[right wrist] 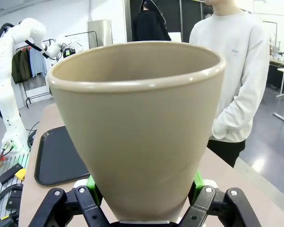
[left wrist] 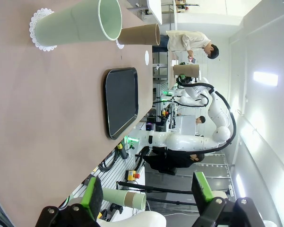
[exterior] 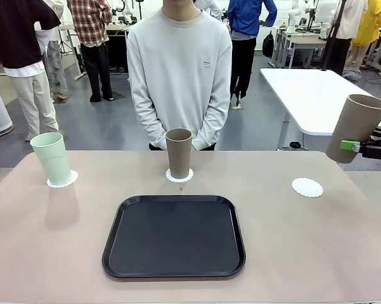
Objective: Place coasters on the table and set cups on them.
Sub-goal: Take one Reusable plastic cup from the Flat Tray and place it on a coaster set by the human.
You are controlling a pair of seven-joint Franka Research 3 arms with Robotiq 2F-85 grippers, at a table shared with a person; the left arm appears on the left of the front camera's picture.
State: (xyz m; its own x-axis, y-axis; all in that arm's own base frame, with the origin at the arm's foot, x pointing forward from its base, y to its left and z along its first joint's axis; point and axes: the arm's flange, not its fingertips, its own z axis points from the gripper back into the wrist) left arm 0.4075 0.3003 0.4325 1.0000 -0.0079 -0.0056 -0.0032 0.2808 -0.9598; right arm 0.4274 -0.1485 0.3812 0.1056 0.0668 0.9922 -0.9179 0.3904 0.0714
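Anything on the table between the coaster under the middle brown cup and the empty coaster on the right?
No. In the front view, bare tabletop runs from the middle cup's coaster to the empty coaster.

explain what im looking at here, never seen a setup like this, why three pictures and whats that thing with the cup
Two white robot arms share a beige table with a person standing opposite. The wide picture looks across the table from the robot's side; the other two come from cameras on each arm's wrist. On the table: a black tray, a green cup and a brown cup, each standing on a lacy white coaster, and one bare coaster. The right gripper holds a second brown cup, tilted, above the table's right edge. The left gripper is open, holding nothing.
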